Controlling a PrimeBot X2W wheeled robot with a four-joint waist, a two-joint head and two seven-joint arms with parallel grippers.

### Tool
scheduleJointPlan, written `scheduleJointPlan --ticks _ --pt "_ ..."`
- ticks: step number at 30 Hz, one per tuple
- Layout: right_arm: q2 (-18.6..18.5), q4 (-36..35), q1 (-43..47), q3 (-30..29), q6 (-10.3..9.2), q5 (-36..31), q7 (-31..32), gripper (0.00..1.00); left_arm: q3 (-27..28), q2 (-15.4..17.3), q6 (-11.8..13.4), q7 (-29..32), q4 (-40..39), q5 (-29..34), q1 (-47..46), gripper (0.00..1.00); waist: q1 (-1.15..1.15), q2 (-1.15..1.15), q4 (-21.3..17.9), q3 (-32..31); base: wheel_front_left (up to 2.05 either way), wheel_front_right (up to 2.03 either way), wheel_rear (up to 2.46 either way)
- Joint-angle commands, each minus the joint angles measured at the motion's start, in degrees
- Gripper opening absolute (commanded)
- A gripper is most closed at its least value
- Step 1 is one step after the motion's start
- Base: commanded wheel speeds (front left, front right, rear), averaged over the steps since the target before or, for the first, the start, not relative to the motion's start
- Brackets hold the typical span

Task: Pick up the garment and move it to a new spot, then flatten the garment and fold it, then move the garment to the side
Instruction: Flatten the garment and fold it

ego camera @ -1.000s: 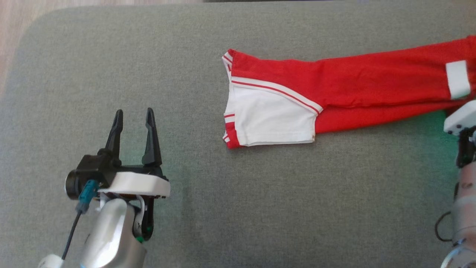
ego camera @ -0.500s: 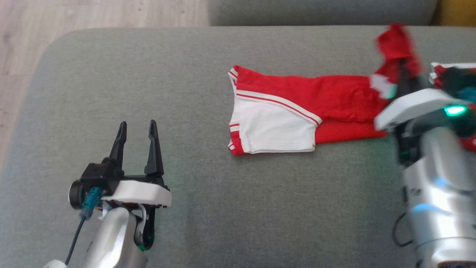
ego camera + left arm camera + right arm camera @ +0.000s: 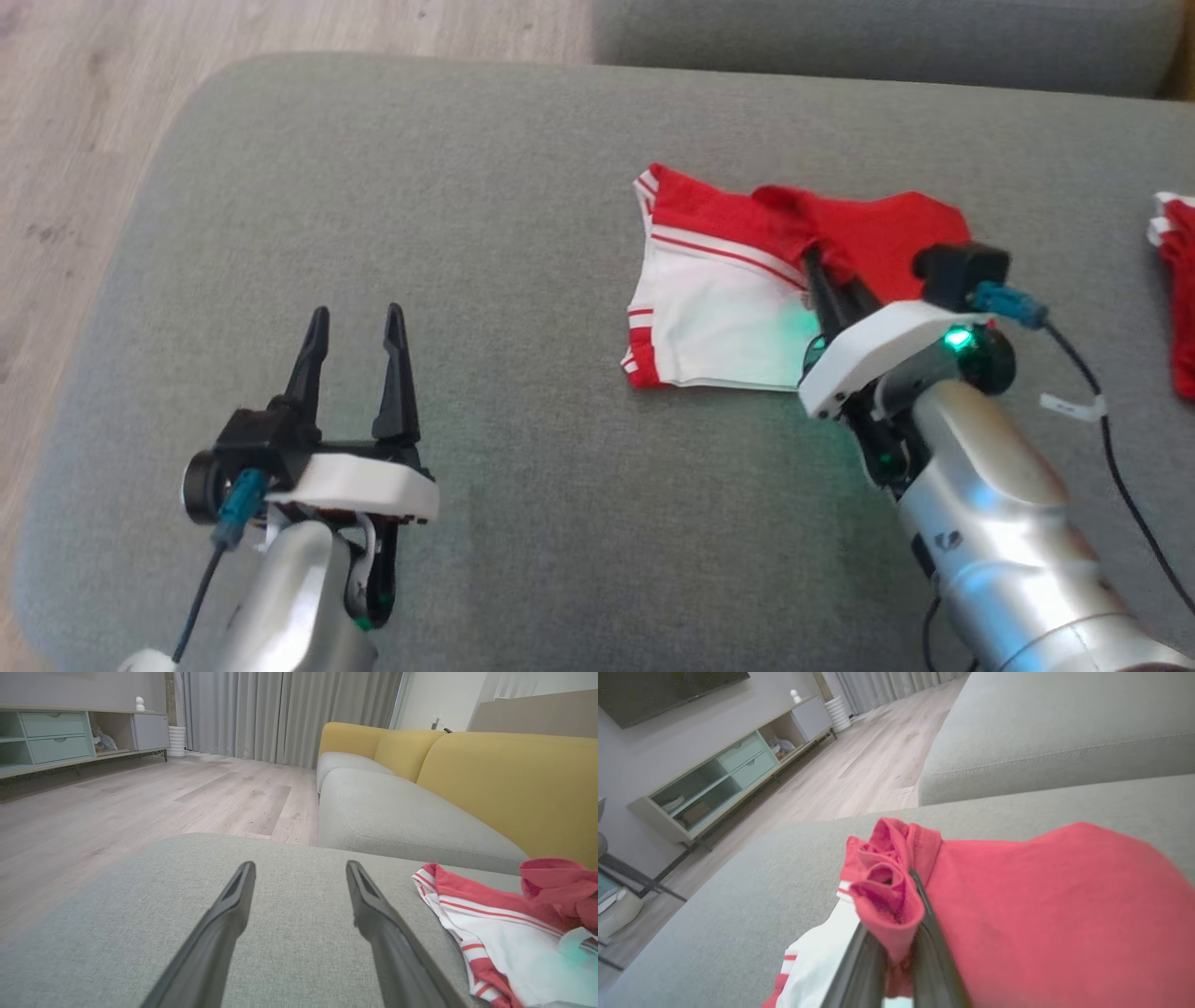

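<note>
Red-and-white garment (image 3: 728,308) (doubled over, bunched)

The grey fabric sofa seat (image 3: 523,233) carries 1 red-and-white garment (image 3: 719,317), with 1 more red cloth (image 3: 1178,299) lying well to its right.

This is a home living room: a long sofa (image 3: 397,812) with grey seat cushions and mustard-yellow back cushions (image 3: 504,779) runs beyond the far edge of the grey upholstered seat (image 3: 467,233), and pale wood-look flooring (image 3: 140,802) stretches away past its left edge. Floor-length grey curtains (image 3: 280,714) hang along the far wall, with a white ribbed pot (image 3: 176,742) standing at their foot. A low media cabinet (image 3: 56,737) with pale green drawers and open shelves (a small white figurine (image 3: 139,703) sits on top) stands against the wall beneath a dark screen (image 3: 654,690).
</note>
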Motion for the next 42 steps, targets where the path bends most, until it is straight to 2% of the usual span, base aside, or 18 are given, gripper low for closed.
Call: scheduleJointPlan --ticks 1,15,16,17,24,30,33,36,42 --pt "0.67 -0.71 -2.91 2.14 -0.05 0.89 -1.25 0.00 0.97 0.29 -0.03 -0.55 -1.49 -0.09 -1.66 1.00 0.01 0.00 0.69 0.62 0.00 0.00 0.00" --pt "0.67 7.10 -7.66 16.88 -0.05 10.59 -5.30 0.00 -0.73 0.28 0.47 -0.55 -1.29 -1.04 -2.61 1.00 0.01 0.00 2.75 2.81 0.00 0.00 0.00" --pt "0.67 7.41 -7.73 18.32 -0.05 10.99 -4.83 0.32 -0.78 0.28 0.47 -0.55 -1.22 -1.06 -2.68 1.00 0.01 0.00 2.80 2.83 0.00 0.00 0.00" --pt "0.67 7.42 -7.78 19.64 -0.05 11.39 -4.65 1.00 -0.81 0.27 0.48 -0.55 -1.15 -1.07 -2.74 1.00 0.01 0.00 2.83 2.79 0.00 0.00 0.00" --pt "0.67 3.85 -8.26 25.79 -0.05 13.89 -5.71 1.00 -0.29 0.27 0.73 -0.55 -0.85 -0.71 -2.72 1.00 0.01 0.00 1.67 1.79 0.00 0.00 0.00" --pt "0.67 3.33 -10.62 23.70 -0.05 13.38 -8.28 1.00 0.96 0.28 0.75 -0.55 -1.41 -0.38 -2.12 1.00 0.01 0.00 -1.05 -0.08 0.00 0.00 0.00" --pt "0.67 4.81 -11.74 18.39 -0.05 9.93 -8.68 1.00 1.52 0.27 0.80 -0.55 -1.82 -0.25 -1.56 1.00 0.01 0.00 -2.59 -0.81 0.00 0.00 0.00" --pt "0.33 4.52 -11.43 9.05 -0.05 2.84 -8.72 1.00 1.97 0.28 0.87 -0.55 -2.23 -0.05 -0.92 1.00 0.01 0.00 -4.18 -1.28 0.00 0.00 0.00" --pt "-0.94 -2.50 -2.97 -6.40 -0.05 -11.18 -8.74 1.00 1.93 0.27 0.93 -0.55 -2.63 -0.03 -0.07 1.00 0.01 0.00 -6.21 -2.17 0.00 0.00 0.00"
